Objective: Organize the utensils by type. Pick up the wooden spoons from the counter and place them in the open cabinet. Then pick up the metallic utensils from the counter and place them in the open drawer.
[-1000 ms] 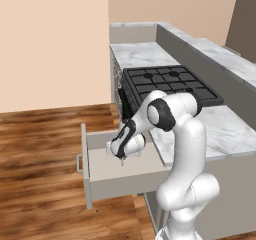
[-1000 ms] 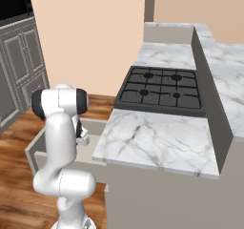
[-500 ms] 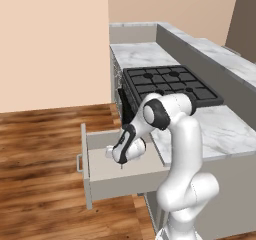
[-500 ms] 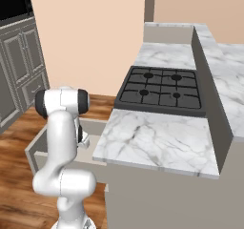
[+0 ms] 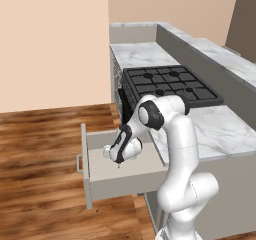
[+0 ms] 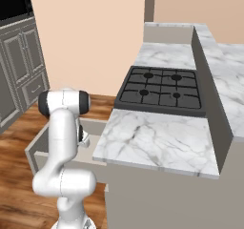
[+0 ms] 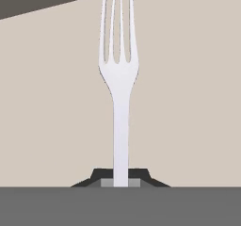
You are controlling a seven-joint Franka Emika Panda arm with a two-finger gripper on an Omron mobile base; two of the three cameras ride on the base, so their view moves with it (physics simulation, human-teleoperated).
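While the arm reaches down and left of the stove, I have the gripper lowered into the open drawer, close above its pale floor. My hand camera shows the jaws pinched tight on the handle of a slim, pale silvery fork, which points straight away from the hand with its tines toward the far edge of the drawer floor. So I am carrying one of the metallic utensils, and it is inside the drawer's footprint but not yet let go; I cannot tell from these views whether its tip touches the floor.

From the right base camera, the arm's shoulder blocks most of the drawer, and I can only see its front and near wall, and part of its far wall and floor beside the counter edge. The counter near the stove shows bare marble in both base views, with no spoon or other utensil that I can make out on it. I judge from this that the wooden spoons are likely dealt with, though the cabinet is outside what I can see, so I cannot confirm it. The drawer floor around the fork looks bare. My read is that the job is late on: release this fork, then check whether another metallic piece remains.
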